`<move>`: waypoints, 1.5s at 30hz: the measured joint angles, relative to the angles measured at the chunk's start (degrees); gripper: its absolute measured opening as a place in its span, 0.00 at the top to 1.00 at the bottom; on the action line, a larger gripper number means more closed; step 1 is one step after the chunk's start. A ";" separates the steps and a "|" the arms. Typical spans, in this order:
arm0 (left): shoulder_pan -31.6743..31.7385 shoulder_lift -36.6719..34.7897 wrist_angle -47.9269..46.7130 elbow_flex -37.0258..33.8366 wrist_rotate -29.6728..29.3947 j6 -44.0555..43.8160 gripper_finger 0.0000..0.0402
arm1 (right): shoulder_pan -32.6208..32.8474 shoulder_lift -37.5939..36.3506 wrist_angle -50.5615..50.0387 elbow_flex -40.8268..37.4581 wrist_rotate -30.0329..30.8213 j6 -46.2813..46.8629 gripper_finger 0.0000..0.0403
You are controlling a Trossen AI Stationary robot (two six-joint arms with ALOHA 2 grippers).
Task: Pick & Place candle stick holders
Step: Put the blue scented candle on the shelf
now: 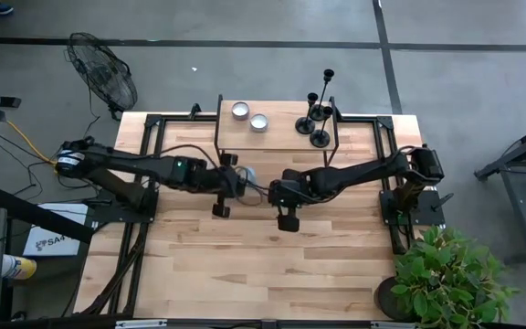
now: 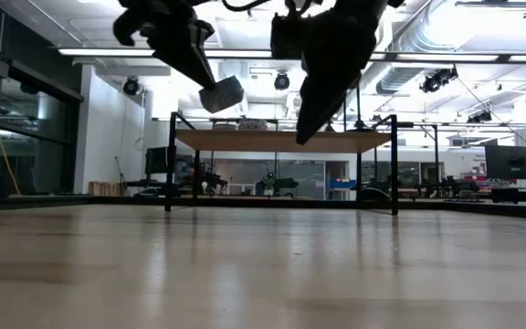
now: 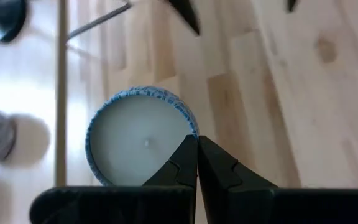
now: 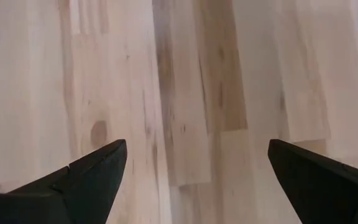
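Dark pointed fingers (image 3: 188, 158) of the left tool (image 3: 197, 146) fill the near edge of the left wrist view, pinched together on the rim of a small round candle tin (image 3: 143, 134). Its wall is blue with a fine pale pattern, the wax is smooth and off-white, and a tiny wick dot sits at the centre. In the low view the tin (image 2: 221, 94) hangs tilted in the air above the bench (image 2: 263, 265), clear of the planks. No lettering on it can be read.

From overhead, the left tool (image 1: 241, 176) meets the right tool (image 1: 277, 192) near the middle of the bench (image 1: 245, 265), a top of pale wooden planks with visible grain and knots. The right tool (image 4: 197, 158) has its two dark wedge-shaped fingers spread wide apart, with only bare wood between them.

Behind both arms stands a raised wooden shelf (image 1: 281, 137) on a thin black metal frame. Three black candlesticks (image 1: 318, 114) stand upright in a close cluster at its right end, each with a round domed base, a thin stem and a small cup. Two silvery round tins (image 1: 249, 116) rest side by side at its left end.

A black wire fan (image 1: 103, 68) stands on the floor beyond the bench's left corner, and a leafy green plant (image 1: 450, 274) sits by its near right corner.
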 joint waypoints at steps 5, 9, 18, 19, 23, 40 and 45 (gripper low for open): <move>3.77 0.00 -3.01 1.88 0.32 -1.18 1.00 | 1.23 -0.36 2.36 -1.37 4.87 -0.25 0.04; 6.31 0.00 -4.35 2.86 0.41 -1.12 1.00 | 1.44 -4.72 12.66 -9.32 3.42 0.18 0.04; 12.40 0.02 -5.74 6.12 1.88 -1.63 1.00 | 2.09 -20.20 31.07 -26.80 8.85 5.45 0.04; 13.46 0.02 -6.25 6.91 2.38 -2.03 1.00 | 2.31 -21.68 31.84 -28.07 9.43 5.94 0.04; 17.76 0.89 -9.24 10.62 4.71 -4.30 1.00 | 3.32 -26.84 35.47 -32.65 11.59 7.48 0.04; 28.86 15.78 -27.51 30.89 15.17 -7.64 1.00 | 4.06 -29.75 38.95 -36.76 11.42 8.04 0.04; 31.63 17.10 -28.50 31.29 17.20 -9.05 1.00 | 4.07 -29.75 38.98 -36.76 11.39 7.67 0.04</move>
